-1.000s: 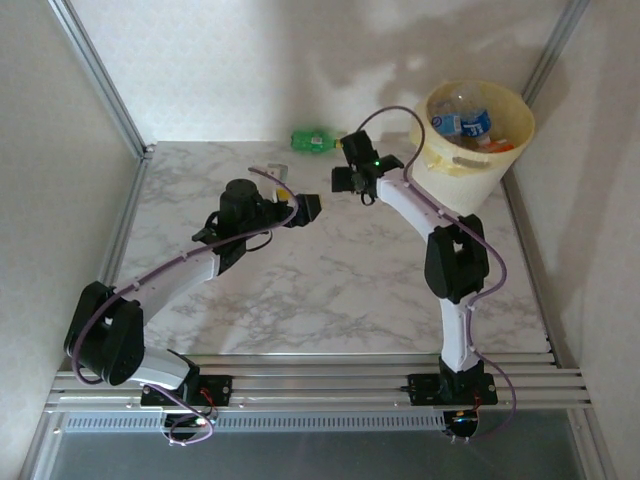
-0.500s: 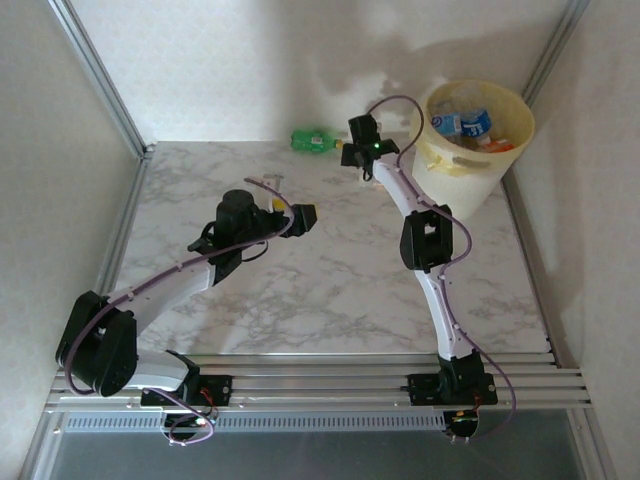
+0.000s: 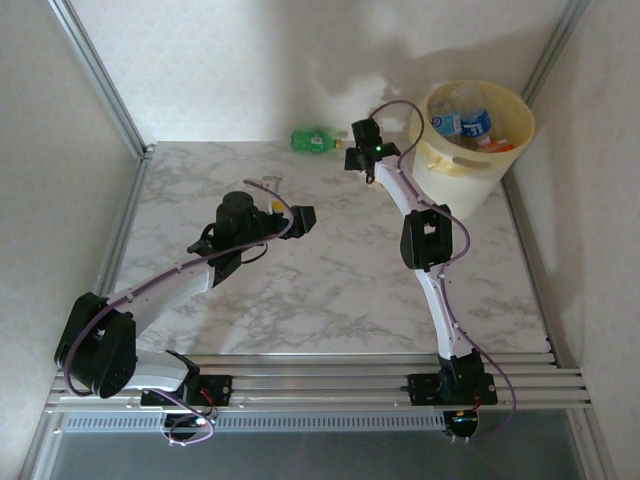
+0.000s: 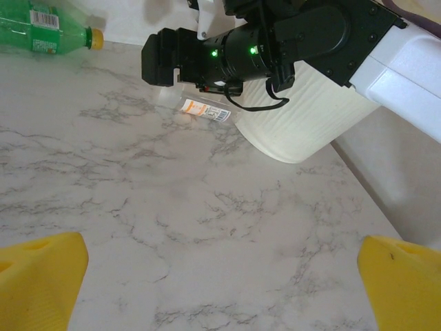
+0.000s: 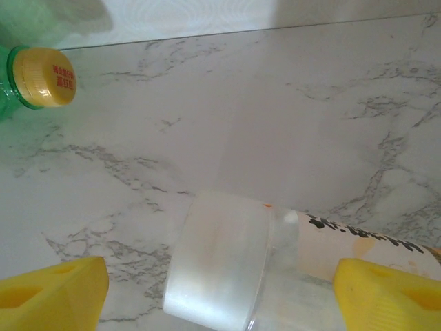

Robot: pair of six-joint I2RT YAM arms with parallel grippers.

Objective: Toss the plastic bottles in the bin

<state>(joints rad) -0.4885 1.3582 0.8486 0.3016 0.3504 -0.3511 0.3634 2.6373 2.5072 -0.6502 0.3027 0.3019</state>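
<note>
Marble table (image 3: 330,285), clear bottle (image 5: 275,265) between fingers of spread right gripper (image 5: 220,279), left gripper (image 4: 222,276) spread

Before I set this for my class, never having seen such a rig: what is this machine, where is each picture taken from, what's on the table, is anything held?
Two robot arms are bolted at the near edge of a table. One picture looks from above and behind; the other two come from wrist cameras, the yellow tips being fingers. A green bottle and a clear bottle lie on the table; more bottles sit in the bin. The left gripper and right gripper are open, the right over the clear bottle. Nothing is held.
</note>
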